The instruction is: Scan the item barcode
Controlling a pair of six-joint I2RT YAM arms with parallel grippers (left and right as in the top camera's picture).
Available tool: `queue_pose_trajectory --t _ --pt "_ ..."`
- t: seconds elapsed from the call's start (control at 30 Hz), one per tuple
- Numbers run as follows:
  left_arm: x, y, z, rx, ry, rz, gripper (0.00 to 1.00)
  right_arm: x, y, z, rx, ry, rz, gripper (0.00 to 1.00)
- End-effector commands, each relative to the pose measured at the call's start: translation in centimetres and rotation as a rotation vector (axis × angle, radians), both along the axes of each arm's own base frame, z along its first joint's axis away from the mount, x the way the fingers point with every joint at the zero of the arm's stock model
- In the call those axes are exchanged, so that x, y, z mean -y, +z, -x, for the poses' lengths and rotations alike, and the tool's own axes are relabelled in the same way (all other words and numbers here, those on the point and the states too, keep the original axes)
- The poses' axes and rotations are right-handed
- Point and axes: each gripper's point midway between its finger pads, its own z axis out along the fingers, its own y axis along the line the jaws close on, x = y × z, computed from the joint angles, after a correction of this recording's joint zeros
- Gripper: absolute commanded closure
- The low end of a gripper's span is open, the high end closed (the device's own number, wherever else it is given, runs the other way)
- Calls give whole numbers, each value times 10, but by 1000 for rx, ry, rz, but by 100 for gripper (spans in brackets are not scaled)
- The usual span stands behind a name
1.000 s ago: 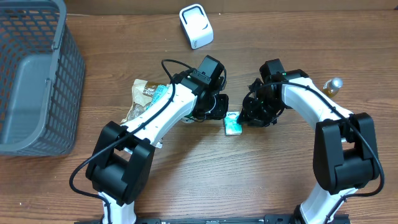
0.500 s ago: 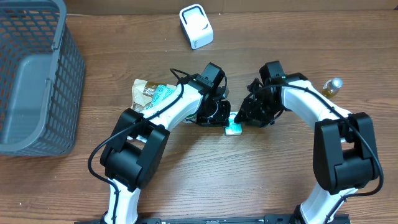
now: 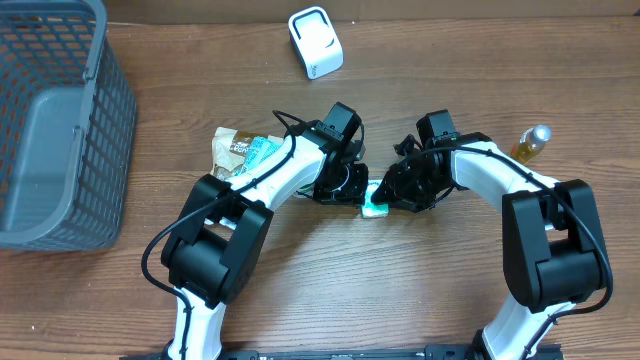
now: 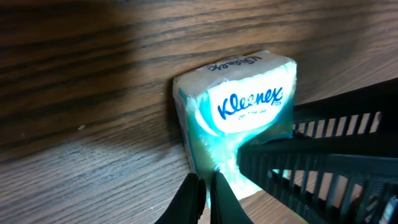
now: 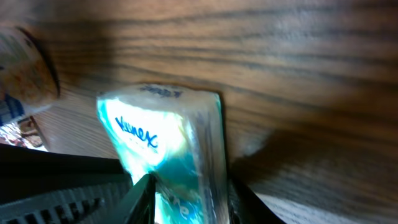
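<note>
The Kleenex tissue pack [image 3: 375, 206] lies on the wooden table [image 3: 400, 290], about in the middle, between the two grippers. It is a small soft packet in clear film. It is white at the far end and turquoise toward the near end, and the blue word "Kleenex" is printed on the top face. In the left wrist view the pack [image 4: 239, 118] lies flat with its corners a little rounded. A second line of small dark print runs along its far edge. I cannot see a barcode in any view.

The left gripper [image 3: 358, 190] is clenched, with its two fingers [image 4: 193, 196] pressed together and nothing between them. The tips are at the left side of the pack, just beside its near corner.

The right gripper [image 3: 392, 195] comes from the right and grasps the pack. In its own camera the pack [image 5: 168, 149] sits between the two fingers [image 5: 142, 199], which press on both its sides.

Far on the table stands a white scanner [image 3: 315, 42]. A grey basket [image 3: 110, 110] is at the far left. A snack bag [image 3: 235, 150] lies left of the left arm. A small bottle [image 3: 532, 140] lies at the right.
</note>
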Motion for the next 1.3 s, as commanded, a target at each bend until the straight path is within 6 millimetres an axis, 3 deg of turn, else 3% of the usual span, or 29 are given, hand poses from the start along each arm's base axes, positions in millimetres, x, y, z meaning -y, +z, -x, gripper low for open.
queue_pose_trajectory --t 0.0,0.47,0.67,0.83,0.97,1.1,1.27 --pt "-6 -9 4 -17 13 -36 96 -5 9 -4 28 0 -43 68" --pt "-6 -9 4 -13 14 -38 96 -6 10 1 4 0 -49 61" --pt "-5 -9 3 -10 13 -35 96 -6 10 0 11 0 -50 85" --pt "-1 -6 -2 12 11 -14 96 -6 10 0 11 1 -50 88" --pt "6 24 -16 62 16 35 96 -6 10 0 10 0 -50 96" --pt "11 83 -42 187 17 103 93 -6 10 0 12 1 -51 96" --pt "-11 152 -76 338 74 113 87 -7 11 -2 21 6 -53 96"
